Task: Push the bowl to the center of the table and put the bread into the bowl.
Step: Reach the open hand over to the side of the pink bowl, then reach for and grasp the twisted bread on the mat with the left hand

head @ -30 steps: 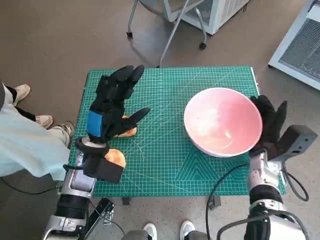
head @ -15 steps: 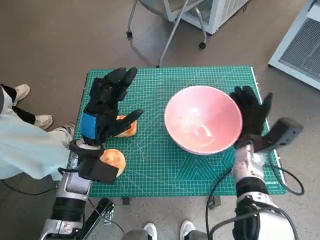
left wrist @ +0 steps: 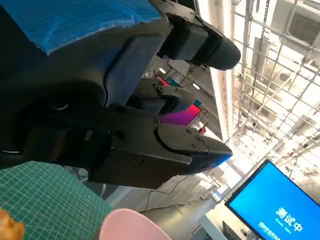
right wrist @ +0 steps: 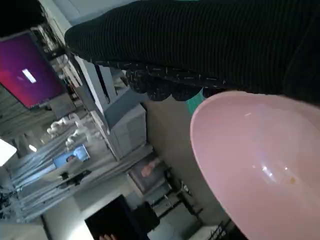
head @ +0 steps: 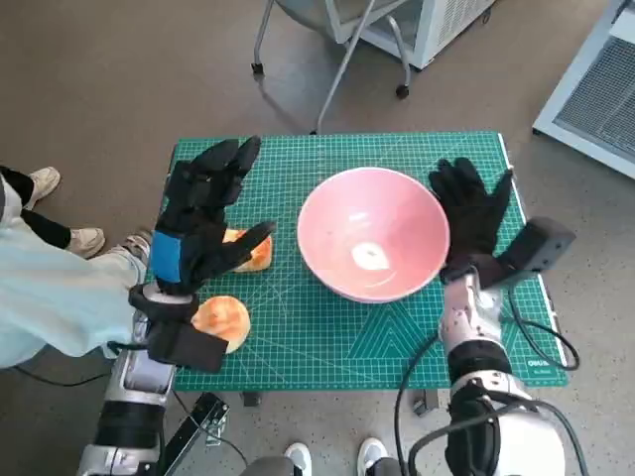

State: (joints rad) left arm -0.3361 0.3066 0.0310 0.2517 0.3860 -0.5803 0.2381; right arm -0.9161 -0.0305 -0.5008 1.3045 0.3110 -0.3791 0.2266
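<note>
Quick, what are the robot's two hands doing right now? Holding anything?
Left robot hand: open, fingers spread above the bread, holding nothing.
Right robot hand: open, flat against the pink bowl, holding nothing.

A wheeled chair stands beyond the green cutting mat; a person's shoes at left

Worktop: green cutting mat, ruled with a fine pale grid and diagonal lines.
Bowl: plain pale pink, glossy, with white highlights inside.
Bread: golden orange-brown; second piece the same.
Left robot hand: black, blue tape across its back.
Right robot hand: black knitted glove.
Floor: dull grey-brown.
</note>
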